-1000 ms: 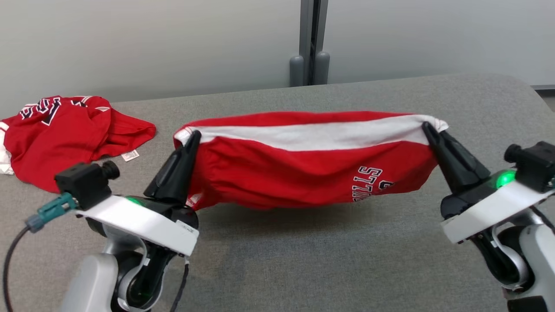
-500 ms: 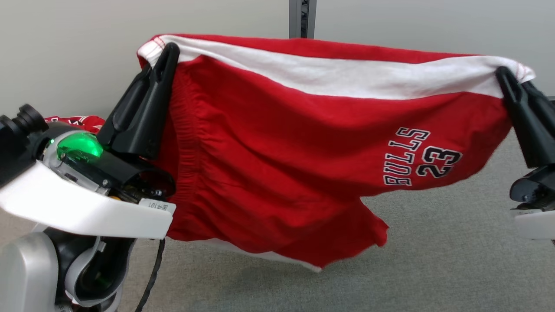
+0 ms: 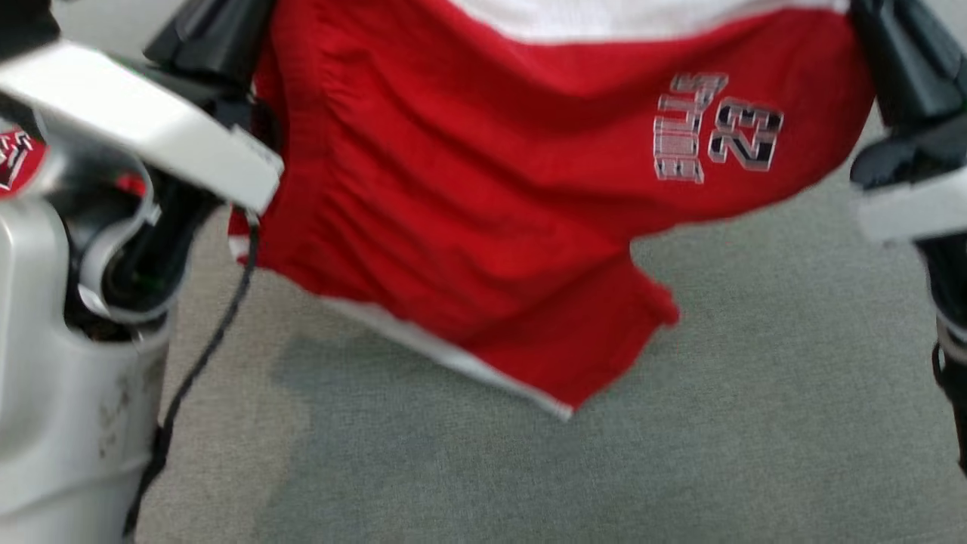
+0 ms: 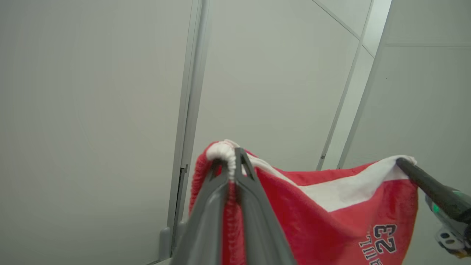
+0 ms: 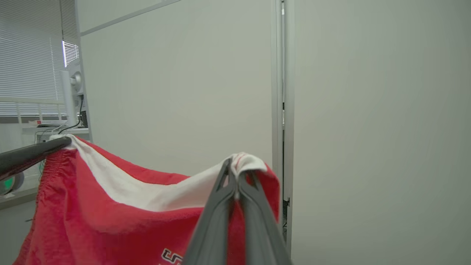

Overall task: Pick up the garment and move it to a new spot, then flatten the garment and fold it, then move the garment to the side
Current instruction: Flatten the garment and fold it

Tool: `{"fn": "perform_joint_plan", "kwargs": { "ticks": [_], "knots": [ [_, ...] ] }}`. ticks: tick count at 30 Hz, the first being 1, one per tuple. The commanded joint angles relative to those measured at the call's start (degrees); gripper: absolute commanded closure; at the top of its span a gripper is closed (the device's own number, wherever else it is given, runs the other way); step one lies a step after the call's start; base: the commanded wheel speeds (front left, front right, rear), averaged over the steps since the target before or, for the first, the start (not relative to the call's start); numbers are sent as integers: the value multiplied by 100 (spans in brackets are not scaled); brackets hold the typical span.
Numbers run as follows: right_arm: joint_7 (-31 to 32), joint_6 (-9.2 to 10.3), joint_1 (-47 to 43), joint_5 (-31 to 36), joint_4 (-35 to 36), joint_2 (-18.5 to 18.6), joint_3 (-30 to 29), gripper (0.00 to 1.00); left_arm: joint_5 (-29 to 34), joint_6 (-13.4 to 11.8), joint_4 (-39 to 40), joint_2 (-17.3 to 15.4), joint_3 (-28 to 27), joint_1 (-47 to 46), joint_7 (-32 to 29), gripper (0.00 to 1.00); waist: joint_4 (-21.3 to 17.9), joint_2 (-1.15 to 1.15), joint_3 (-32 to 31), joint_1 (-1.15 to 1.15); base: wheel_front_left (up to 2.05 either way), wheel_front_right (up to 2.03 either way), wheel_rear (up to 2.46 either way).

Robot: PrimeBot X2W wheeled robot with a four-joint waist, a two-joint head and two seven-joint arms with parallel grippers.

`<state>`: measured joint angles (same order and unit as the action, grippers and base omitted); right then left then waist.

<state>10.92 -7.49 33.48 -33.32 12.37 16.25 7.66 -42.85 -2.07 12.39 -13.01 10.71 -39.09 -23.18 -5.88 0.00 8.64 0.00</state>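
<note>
The garment (image 3: 468, 189) is a pair of red shorts with a white band and a "BULLS 23" print. It hangs in the air above the grey table (image 3: 718, 453), stretched between both grippers, its lower hem loose and blurred. My left gripper (image 4: 232, 156) is shut on the bunched white edge at one top corner. At the other top corner my right gripper (image 5: 236, 169) is shut on the white edge. The head view cuts off both sets of fingertips at its top. The left wrist view also shows the right gripper (image 4: 403, 162) at the far corner of the garment (image 4: 331, 217).
A second red jersey (image 3: 13, 162) peeks out at the far left behind my left arm. A black cable (image 3: 200, 363) dangles from that arm. Pale wall panels with a vertical post (image 4: 187, 110) stand behind the table.
Both grippers have risen with the garment, from just above the table to high in the air. The shorts have unfurled and now hang free. The head view has shifted as well.
</note>
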Motion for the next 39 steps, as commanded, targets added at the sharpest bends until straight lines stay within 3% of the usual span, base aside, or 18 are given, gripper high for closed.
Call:
{"fn": "perform_joint_plan", "kwargs": {
  "ticks": [1, 7, 8, 11, 12, 16, 21, 25, 29, 39],
  "knots": [
    [-171, -1, 575, 85, -412, -93, 40, 100, 102, 9, -341, -37, -39, -496, 16, 100, -152, 0, 551, 0, 0, 0, 0],
    [-951, -1, 2860, 480, -2252, -634, 253, 100, 642, 111, -2180, -110, -63, -2494, 437, 100, -354, 0, 1378, 0, 0, 0, 0],
    [-951, -1, 2860, 480, -2252, -634, 253, 100, 642, 111, -2180, -110, -63, -2494, 437, 100, -354, 0, 1378, 0, 0, 0, 0],
    [-1444, -1, 3817, 689, -3084, -923, 292, 100, 887, 148, -3030, -132, -138, -3416, 938, 100, -537, 0, 1682, 0, 0, 0, 0],
    [-1778, -1, 4248, 797, -3523, -1069, 328, 100, 998, 295, -3488, -178, -133, -3898, 1274, 100, -650, 0, 1925, 0, 0, 0, 0],
    [-2233, -1, 4578, 726, -4171, -1275, 594, 100, 1184, 505, -4295, -288, -75, -4345, 1795, 100, -786, 0, 2465, 0, 0, 0, 0],
    [-2532, -1, 4293, 510, -4704, -1317, 1189, 100, 1037, 738, -5045, -338, -161, -4067, 2423, 100, -790, 0, 3004, 0, 0, 0, 0],
    [-2618, -1, 3963, 360, -4812, -1316, 1575, 100, 857, 877, -5295, -362, -161, -3749, 2866, 100, -702, 0, 3193, 0, 0, 0, 0],
    [-2624, -1, 3548, 407, -4424, -1163, 1558, 100, 535, 947, -5192, -330, -92, -3347, 3142, 100, -575, 0, 3200, 0, 0, 0, 0],
    [-2619, -1, 2151, 458, -3067, -658, 1451, 100, -141, 947, -3698, -519, 288, -1934, 3405, 100, -310, 0, 2856, 0, 0, 0, 0]
  ]
}}
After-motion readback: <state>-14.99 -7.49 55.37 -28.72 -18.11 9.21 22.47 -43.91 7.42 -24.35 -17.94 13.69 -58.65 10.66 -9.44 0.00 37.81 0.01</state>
